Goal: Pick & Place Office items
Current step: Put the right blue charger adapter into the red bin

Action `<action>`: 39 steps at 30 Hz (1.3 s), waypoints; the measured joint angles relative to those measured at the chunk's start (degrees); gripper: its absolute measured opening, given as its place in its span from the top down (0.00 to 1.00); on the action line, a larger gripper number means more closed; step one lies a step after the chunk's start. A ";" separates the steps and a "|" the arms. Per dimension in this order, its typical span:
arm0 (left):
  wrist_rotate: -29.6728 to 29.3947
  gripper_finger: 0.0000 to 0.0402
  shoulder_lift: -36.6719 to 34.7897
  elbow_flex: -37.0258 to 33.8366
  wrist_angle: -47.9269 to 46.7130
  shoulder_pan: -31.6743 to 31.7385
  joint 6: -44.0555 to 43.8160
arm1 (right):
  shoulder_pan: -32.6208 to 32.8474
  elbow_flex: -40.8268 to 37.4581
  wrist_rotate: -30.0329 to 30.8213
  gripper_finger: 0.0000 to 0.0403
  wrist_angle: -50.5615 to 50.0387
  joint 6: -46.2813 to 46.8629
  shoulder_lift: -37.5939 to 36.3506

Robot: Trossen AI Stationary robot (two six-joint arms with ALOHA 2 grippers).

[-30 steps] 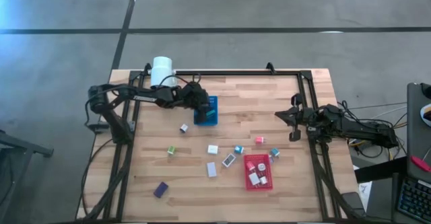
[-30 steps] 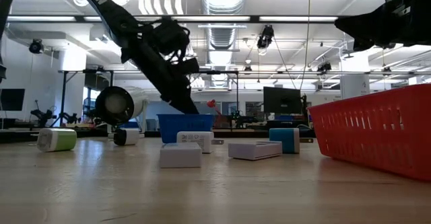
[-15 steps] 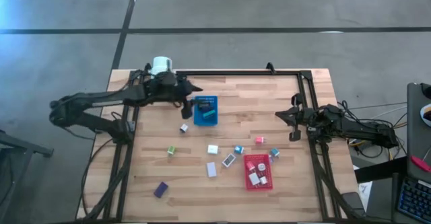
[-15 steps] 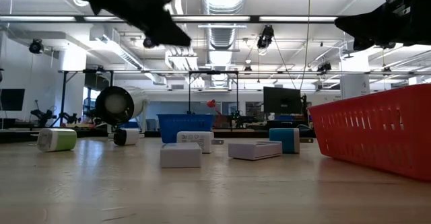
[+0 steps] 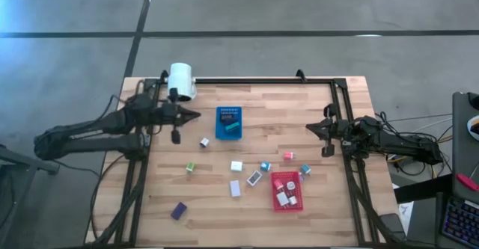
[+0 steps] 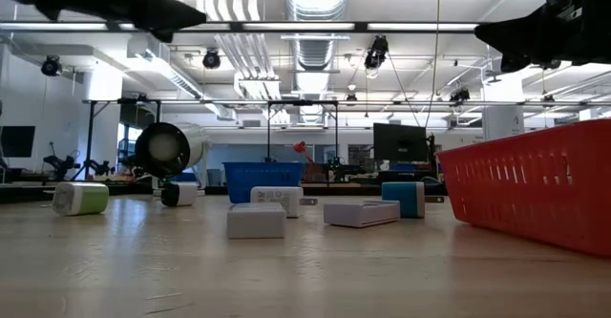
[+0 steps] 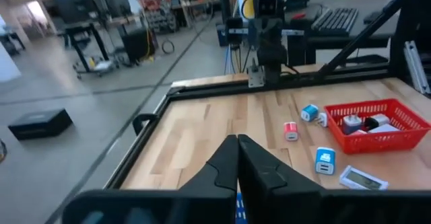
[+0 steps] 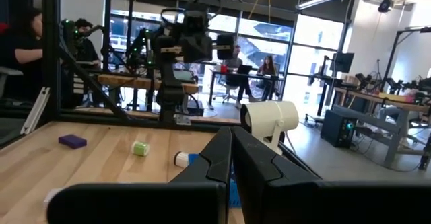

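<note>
Office items (image 5: 236, 166) lie scattered on the wooden table (image 5: 314, 114) between the two trays, none moved since the earlier frames: a purple block (image 5: 178, 210) near the front left, a green block (image 5: 190, 167), white pieces at the centre, teal blocks and a pink-red block (image 5: 288, 155) beside the red tray (image 5: 293, 200), which holds several items. The blue tray (image 5: 228, 131) also holds items. The left gripper (image 5: 196, 115), a second ago over the blue tray with fingers spread, has withdrawn to the table's left edge beside the white roll (image 5: 180, 79); its fingers are now pressed together, empty. The right gripper (image 5: 310, 128) stays at the right edge, jaws closed on nothing.
</note>
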 joint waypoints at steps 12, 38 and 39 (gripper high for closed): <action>-0.28 0.98 -22.93 -15.54 1.02 0.04 -0.87 | 0.00 -0.01 -0.02 0.98 -0.04 0.81 0.87; -6.03 0.98 -32.21 -28.28 3.39 0.04 0.88 | 0.00 -0.01 -0.02 0.98 -0.04 -0.55 1.62; -6.02 0.99 -32.21 -28.69 3.61 0.04 0.89 | 0.00 -0.01 -0.02 0.98 -0.03 -0.55 1.61</action>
